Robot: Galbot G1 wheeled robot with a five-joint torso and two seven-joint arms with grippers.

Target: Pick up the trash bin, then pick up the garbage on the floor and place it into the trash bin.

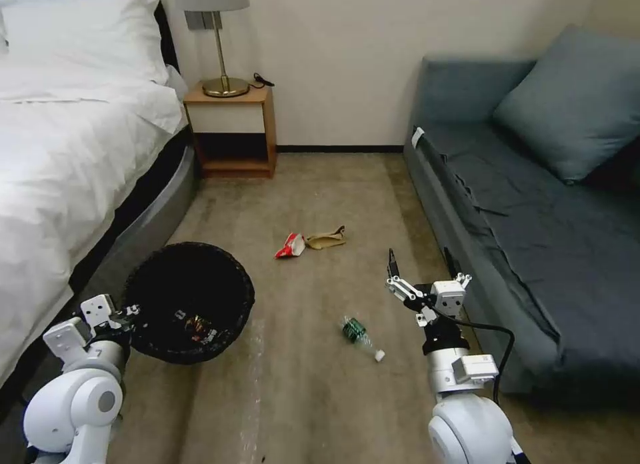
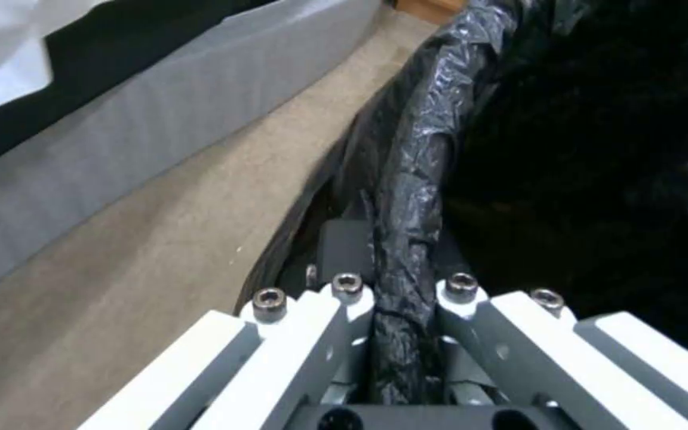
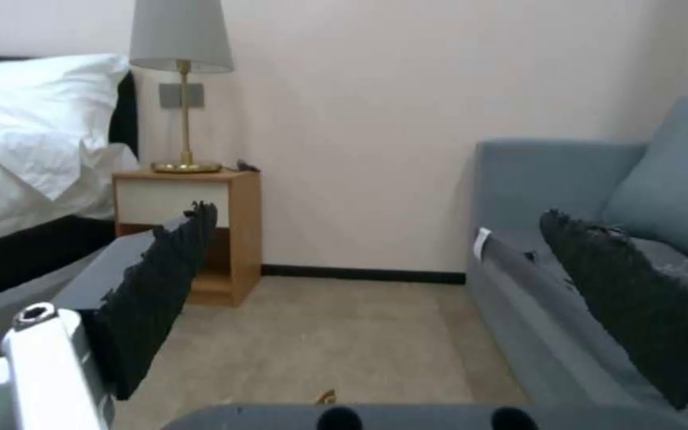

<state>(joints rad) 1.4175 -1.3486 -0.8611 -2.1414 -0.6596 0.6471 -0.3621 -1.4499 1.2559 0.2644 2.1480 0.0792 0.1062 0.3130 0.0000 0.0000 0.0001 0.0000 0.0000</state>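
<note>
The left gripper (image 2: 404, 334) pinches the trash bin (image 1: 190, 301) by its bag-lined rim beside the bed (image 1: 73, 151) — light but slippery — while the right gripper (image 1: 421, 267) hangs wide open, empty, above the bottle (image 1: 360, 334).

Both arms are glossy white, with rounded joint housings and boxy white-and-grey blocks at the wrists; the left arm's housing carries a grey disc. A black cable loops from the right wrist at about 3 o'clock, above a black collar, and the right gripper (image 1: 421, 271) has white linkages ending in thin black jaws faced with rough, dark, saw-edged pads (image 3: 161, 298). The left gripper (image 2: 402, 334) shows white and grey link bars pinned with silvery hex-socket screws on a black base.
</note>
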